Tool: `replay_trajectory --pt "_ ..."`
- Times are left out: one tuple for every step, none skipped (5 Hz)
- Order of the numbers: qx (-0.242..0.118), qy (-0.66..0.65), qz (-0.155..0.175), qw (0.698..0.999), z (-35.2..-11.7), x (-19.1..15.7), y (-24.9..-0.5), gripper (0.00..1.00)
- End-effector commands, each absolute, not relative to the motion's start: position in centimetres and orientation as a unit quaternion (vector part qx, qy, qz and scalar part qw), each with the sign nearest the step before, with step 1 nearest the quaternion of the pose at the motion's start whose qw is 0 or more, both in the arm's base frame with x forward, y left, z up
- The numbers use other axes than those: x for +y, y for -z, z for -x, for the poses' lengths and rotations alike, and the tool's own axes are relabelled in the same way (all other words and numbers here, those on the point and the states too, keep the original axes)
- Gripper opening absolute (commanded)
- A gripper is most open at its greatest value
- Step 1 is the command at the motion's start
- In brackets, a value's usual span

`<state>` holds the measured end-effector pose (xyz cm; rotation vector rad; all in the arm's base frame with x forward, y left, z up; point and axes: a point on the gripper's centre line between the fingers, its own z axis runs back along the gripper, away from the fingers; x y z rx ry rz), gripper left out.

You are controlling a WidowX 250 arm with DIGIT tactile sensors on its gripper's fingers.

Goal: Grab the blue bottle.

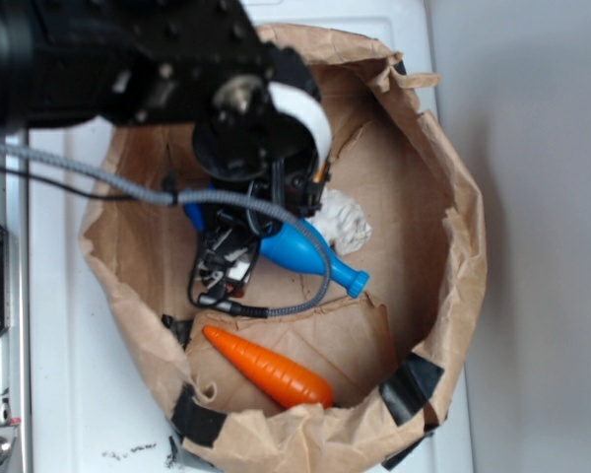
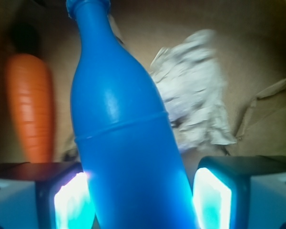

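Straddling the blue bottle [image 2: 126,143], the pincer [image 2: 140,200] is closed, both pads touching it.

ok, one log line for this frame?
phase: lift | gripper: closed on blue bottle body | bottle: held, inside paper bag | nearby: toy carrot, crumpled paper

White desk and grey wall frame a taped paper enclosure.
The white desk [image 1: 69,394] fills the frame's left and bottom; a plain grey wall [image 1: 542,197] occupies the right. Crumpled brown paper [image 1: 453,256], patched with black tape [image 1: 414,384], sits centre under soft light.
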<state>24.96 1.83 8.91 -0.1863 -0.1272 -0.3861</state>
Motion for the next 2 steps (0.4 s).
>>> replay_trajectory --pt "-0.113 0.086 0.035 0.989 -24.4 2.8 -15.4 0.00" --pt "-0.089 -0.007 0.067 0.994 -23.4 3.1 -16.7 0.00"
